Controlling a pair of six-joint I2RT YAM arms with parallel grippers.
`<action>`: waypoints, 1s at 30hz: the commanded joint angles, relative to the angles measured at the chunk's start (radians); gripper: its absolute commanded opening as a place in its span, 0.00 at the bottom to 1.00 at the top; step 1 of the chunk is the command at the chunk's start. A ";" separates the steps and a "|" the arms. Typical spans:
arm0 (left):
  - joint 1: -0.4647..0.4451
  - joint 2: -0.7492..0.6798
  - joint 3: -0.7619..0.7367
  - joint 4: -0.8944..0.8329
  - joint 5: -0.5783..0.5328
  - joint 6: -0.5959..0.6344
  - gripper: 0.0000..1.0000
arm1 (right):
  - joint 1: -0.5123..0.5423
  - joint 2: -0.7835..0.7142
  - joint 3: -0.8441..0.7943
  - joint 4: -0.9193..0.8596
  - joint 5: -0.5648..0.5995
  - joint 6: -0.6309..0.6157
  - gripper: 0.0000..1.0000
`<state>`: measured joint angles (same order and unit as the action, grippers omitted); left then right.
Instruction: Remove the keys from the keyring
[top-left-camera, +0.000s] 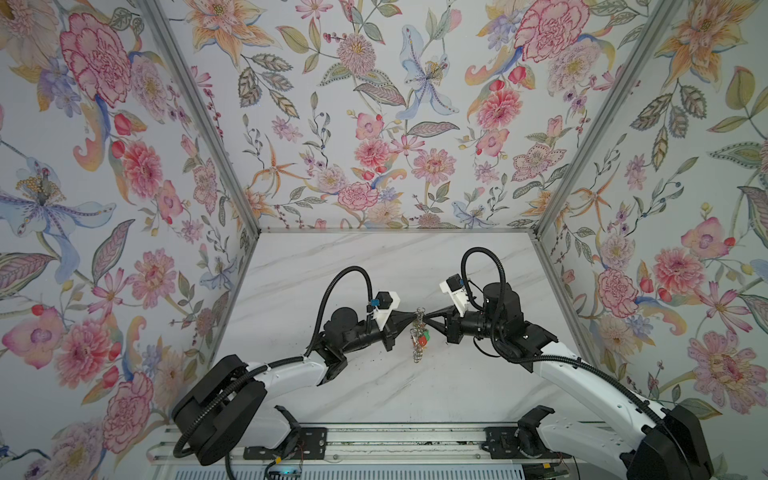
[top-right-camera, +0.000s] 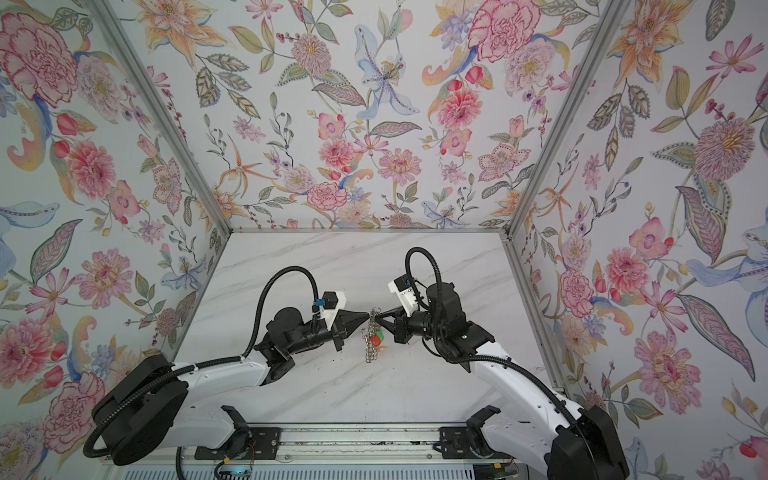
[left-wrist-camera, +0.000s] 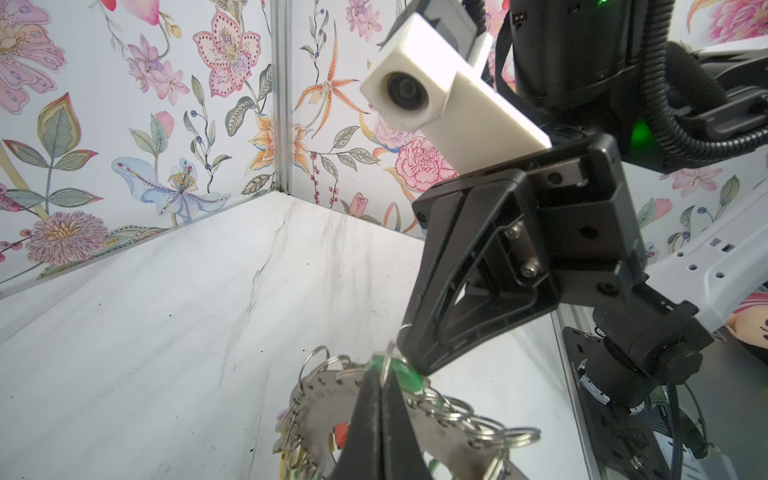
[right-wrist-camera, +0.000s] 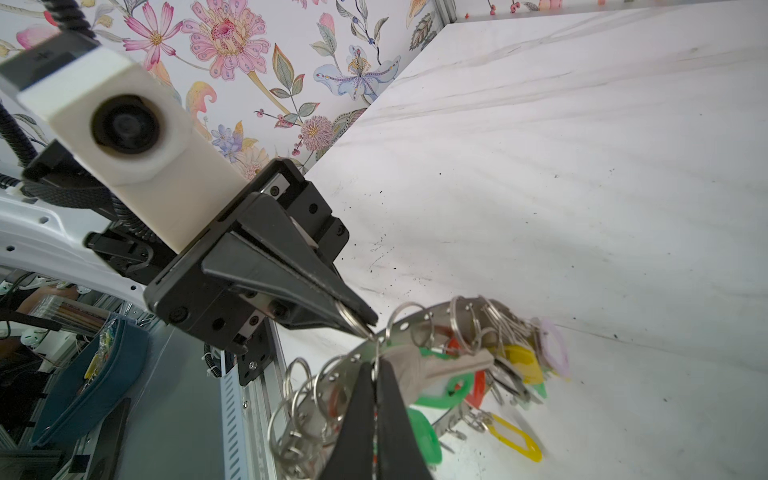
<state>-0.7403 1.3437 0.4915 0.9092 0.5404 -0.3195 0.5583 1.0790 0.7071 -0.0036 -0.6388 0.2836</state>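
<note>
Left end effector (top-left-camera: 416, 319) opposite right end effector (top-left-camera: 425, 315); keyring (left-wrist-camera: 328, 392) between

The keyring (left-wrist-camera: 328, 395), a flat grey metal disc with small holes round its rim, stands on edge above the middle of the worktop (top-left-camera: 332, 266). Wire split rings (right-wrist-camera: 299, 386) crowd its rim. The keys (right-wrist-camera: 446, 365) hang from it, silver, with green, red, yellow and lilac oval tags.

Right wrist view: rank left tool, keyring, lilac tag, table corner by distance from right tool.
1. left tool and keyring: both at the right tool's tips, too close to call.
2. lilac tag: bunch's far end.
3. table corner: farthest, where walls meet.
</note>
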 joint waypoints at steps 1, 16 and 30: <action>0.022 -0.065 0.054 0.006 -0.162 0.049 0.00 | -0.033 0.010 0.002 -0.131 0.041 -0.027 0.05; 0.022 -0.059 0.070 -0.019 -0.147 0.061 0.00 | -0.047 0.038 0.026 -0.093 0.010 -0.005 0.01; 0.022 -0.063 0.090 -0.032 -0.036 0.076 0.00 | -0.060 0.076 0.019 0.026 -0.057 0.035 0.24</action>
<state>-0.7246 1.3140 0.5343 0.8059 0.4454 -0.2642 0.5056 1.1450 0.7181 -0.0433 -0.6628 0.2966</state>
